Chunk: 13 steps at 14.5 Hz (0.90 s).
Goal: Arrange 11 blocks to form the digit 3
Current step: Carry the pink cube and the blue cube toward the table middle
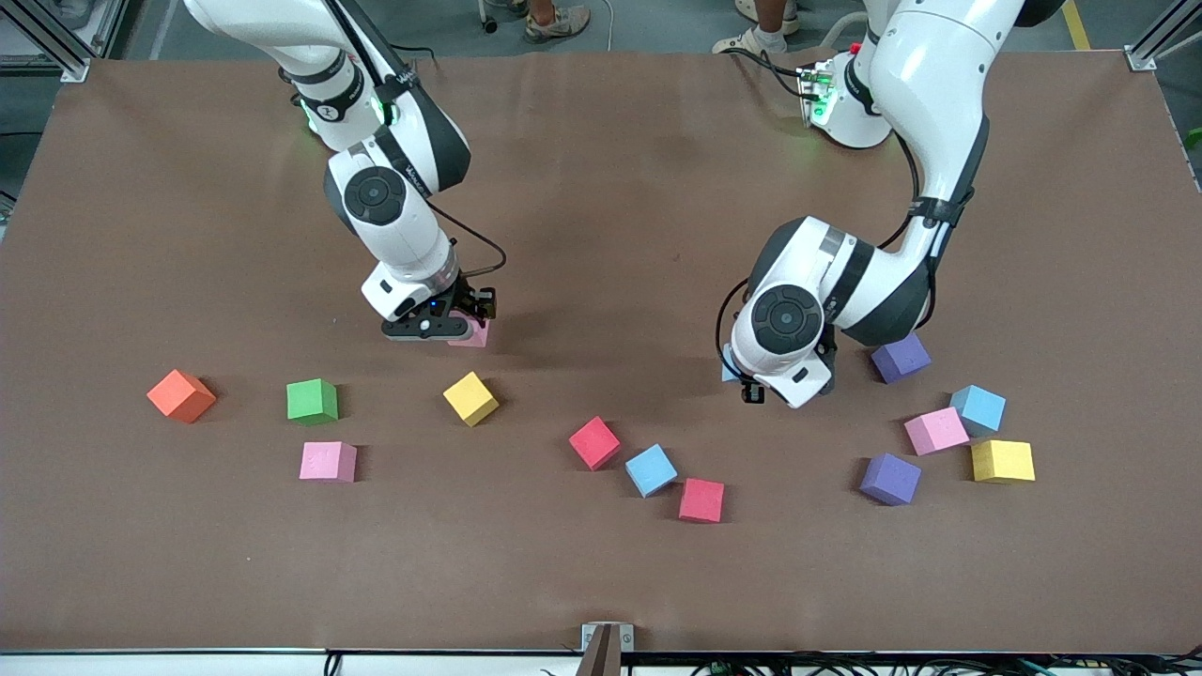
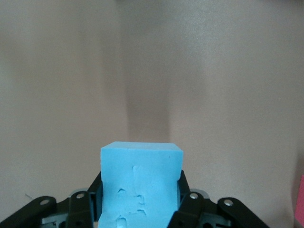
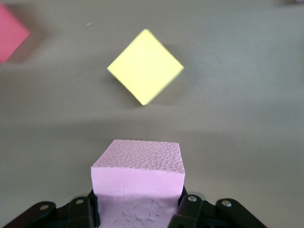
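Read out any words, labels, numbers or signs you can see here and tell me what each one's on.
No text here can be read with confidence.
Right arm: small lettering on a dark link, too small to read.
Pink block in the right pincer: no print.
Blue block in the left pincer: no print.
Loose blocks on the table: plain faces.

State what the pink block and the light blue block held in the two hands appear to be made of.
Pink block, in the right hand: likely foam, matte, with a fine pebbled top face. Light blue block, in the left hand: likely the same foam, matte, its side face showing small dents and torn patches. Neither shows gloss.
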### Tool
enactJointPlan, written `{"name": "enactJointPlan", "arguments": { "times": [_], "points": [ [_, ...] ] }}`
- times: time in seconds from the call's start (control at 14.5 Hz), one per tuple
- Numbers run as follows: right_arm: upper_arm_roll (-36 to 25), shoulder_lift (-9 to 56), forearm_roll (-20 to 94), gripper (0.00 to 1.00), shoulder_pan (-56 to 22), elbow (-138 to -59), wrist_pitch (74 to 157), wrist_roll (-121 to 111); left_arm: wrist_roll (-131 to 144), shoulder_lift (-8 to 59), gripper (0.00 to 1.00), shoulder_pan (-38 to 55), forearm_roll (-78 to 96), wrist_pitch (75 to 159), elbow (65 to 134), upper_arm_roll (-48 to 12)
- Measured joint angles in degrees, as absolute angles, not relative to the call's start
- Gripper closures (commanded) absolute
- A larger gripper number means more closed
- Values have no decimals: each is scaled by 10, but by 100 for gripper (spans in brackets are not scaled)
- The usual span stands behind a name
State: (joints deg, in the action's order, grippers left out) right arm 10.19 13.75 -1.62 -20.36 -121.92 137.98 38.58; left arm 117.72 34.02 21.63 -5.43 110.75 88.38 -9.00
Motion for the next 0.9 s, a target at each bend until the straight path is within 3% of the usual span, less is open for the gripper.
{"name": "enactJointPlan", "arguments": {
  "times": [0.34, 0.9],
  "points": [
    [101, 132, -14, 97, -163, -1120, 1210, 484, 1187, 340, 93, 220, -54, 1108, 884, -91],
    [101, 122, 11, 100, -110, -1104, 1190, 493, 1371, 362, 93, 329, -54, 1108, 854, -95]
  ]
}}
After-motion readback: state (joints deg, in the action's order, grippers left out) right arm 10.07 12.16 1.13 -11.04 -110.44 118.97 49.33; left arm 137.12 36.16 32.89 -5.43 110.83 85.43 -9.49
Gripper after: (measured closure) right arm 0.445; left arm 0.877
